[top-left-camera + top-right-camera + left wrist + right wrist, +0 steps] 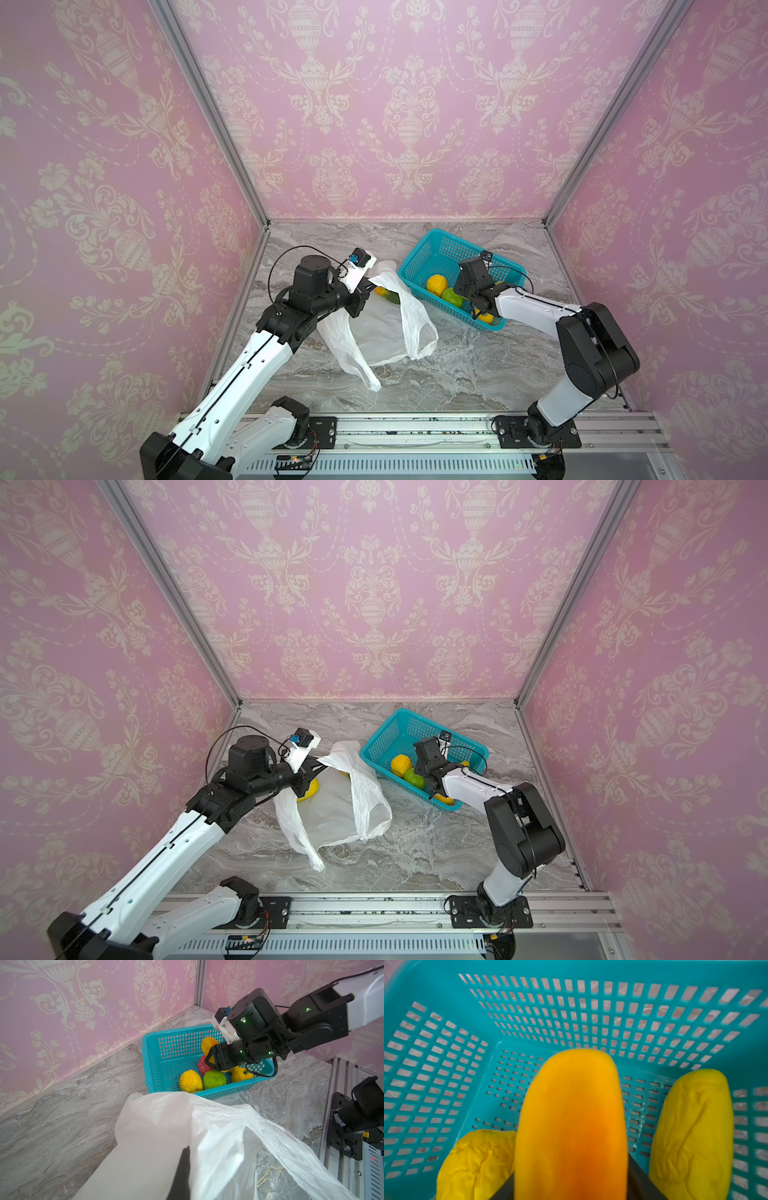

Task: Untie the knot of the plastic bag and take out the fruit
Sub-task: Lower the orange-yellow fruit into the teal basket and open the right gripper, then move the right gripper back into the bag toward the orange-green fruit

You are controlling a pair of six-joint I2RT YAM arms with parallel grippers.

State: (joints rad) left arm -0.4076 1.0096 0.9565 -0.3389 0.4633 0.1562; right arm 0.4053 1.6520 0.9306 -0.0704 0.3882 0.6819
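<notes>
On the tabletop the plastic bag lies slack, handles untied; the left end effector is clamped on its lifted rim, likely to hold the mouth open over the fruit inside. Beyond, over the teal basket, a long orange fruit sits between the jaws of the right end effector; gripped or loose, I cannot tell

A robot test booth: pink wallpaper panels in aluminium framing, marble-look bench, arms bolted to a rail.

pink damask wallpaper walls, aluminium corner posts, grey marble tabletop.
</notes>
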